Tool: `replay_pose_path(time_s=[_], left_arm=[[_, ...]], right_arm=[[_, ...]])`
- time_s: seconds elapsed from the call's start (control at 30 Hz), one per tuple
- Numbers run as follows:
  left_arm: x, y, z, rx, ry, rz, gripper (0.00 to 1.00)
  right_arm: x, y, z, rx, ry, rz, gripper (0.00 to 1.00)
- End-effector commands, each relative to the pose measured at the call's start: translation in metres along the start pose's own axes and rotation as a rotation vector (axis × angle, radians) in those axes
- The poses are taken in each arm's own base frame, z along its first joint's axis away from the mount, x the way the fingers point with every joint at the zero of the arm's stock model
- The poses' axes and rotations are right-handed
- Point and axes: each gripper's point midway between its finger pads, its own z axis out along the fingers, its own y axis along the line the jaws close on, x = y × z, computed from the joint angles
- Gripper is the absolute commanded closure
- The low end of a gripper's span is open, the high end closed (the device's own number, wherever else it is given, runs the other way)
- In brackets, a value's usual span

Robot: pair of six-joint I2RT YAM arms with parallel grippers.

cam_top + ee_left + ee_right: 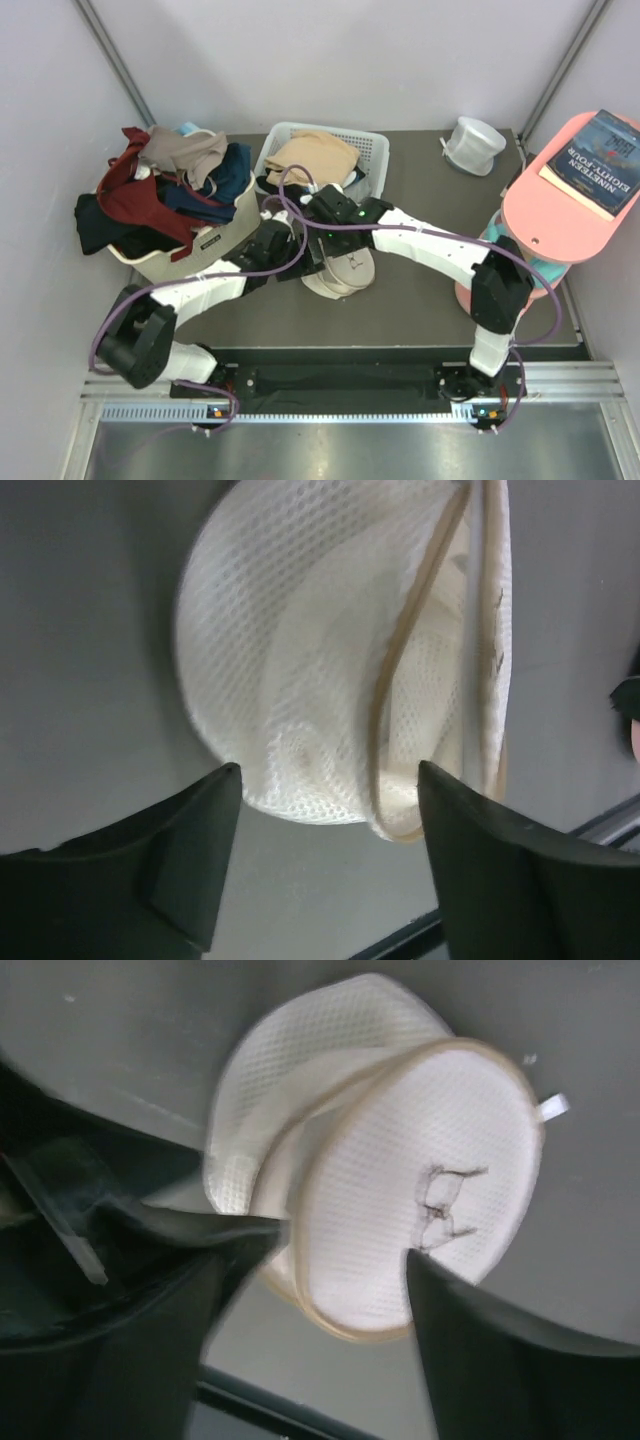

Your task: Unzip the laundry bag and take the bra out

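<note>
The laundry bag [343,276], a small pale beige-white mesh dome, lies on its side on the grey table in front of both arms. In the left wrist view its mesh dome [310,660] and tan seam fill the top, and my left gripper [328,775] is open with its tips at the bag's lower edge. In the right wrist view the bag's round stiff base [420,1195] faces the camera, and my right gripper [343,1245] is open around the base's lower rim. In the top view the left gripper [298,262] and right gripper [325,248] meet at the bag. No bra shows.
A white basket [372,150] with beige cloth stands behind the bag. A beige bin [215,245] heaped with clothes is at the back left. A greyish round pouch [473,143] sits at the back right. A pink side table [560,215] with a book [598,160] is at the right.
</note>
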Motion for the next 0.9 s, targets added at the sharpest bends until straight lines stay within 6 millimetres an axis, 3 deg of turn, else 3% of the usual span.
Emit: replay_pose_path(time_s=[0.0,0.1,0.13,0.2,0.23,0.3,0.33,0.37,0.43,0.47,0.5,0.53,0.7,0.87], left_arm=[[-0.020,-0.005,-0.025,-0.003,-0.104,-0.026,0.13],[-0.026,0.007,-0.049,-0.064,-0.161,-0.045,0.01],[-0.028,0.015,-0.054,-0.103,-0.184,-0.049,0.01],[-0.034,0.018,-0.072,-0.114,-0.237,-0.069,0.01],[-0.032,0.026,-0.079,-0.150,-0.243,-0.073,0.01],[-0.037,0.026,-0.096,-0.148,-0.294,-0.082,0.01],[-0.037,0.030,-0.102,-0.165,-0.304,-0.083,0.01],[-0.040,0.033,-0.109,-0.179,-0.327,-0.064,0.01],[-0.053,0.025,-0.130,-0.158,-0.387,-0.042,0.01],[-0.056,0.029,-0.137,-0.187,-0.400,-0.016,0.01],[-0.068,0.020,-0.152,-0.173,-0.447,-0.008,0.01],[-0.074,0.019,-0.161,-0.183,-0.465,0.003,0.01],[-0.103,0.016,-0.205,-0.264,-0.561,0.052,0.01],[-0.109,0.013,-0.215,-0.275,-0.575,0.071,0.01]], right_arm=[[-0.018,0.017,-0.035,-0.142,-0.104,0.035,0.16],[-0.017,0.003,-0.049,-0.131,-0.133,0.060,0.06],[-0.020,0.001,-0.063,-0.144,-0.160,0.074,0.04],[-0.016,-0.013,-0.067,-0.133,-0.174,0.102,0.00],[-0.018,-0.016,-0.082,-0.152,-0.211,0.118,0.00],[-0.009,-0.031,-0.081,-0.139,-0.221,0.136,0.00],[-0.009,-0.037,-0.093,-0.150,-0.253,0.147,0.00],[0.003,-0.047,-0.087,-0.132,-0.239,0.153,0.00],[0.002,-0.061,-0.101,-0.129,-0.303,0.187,0.00],[0.012,-0.070,-0.098,-0.112,-0.299,0.197,0.00],[0.010,-0.077,-0.102,-0.100,-0.331,0.214,0.00],[0.008,-0.082,-0.116,-0.105,-0.380,0.227,0.00],[0.009,-0.107,-0.144,-0.066,-0.498,0.281,0.00],[0.012,-0.114,-0.148,-0.054,-0.519,0.289,0.00]])
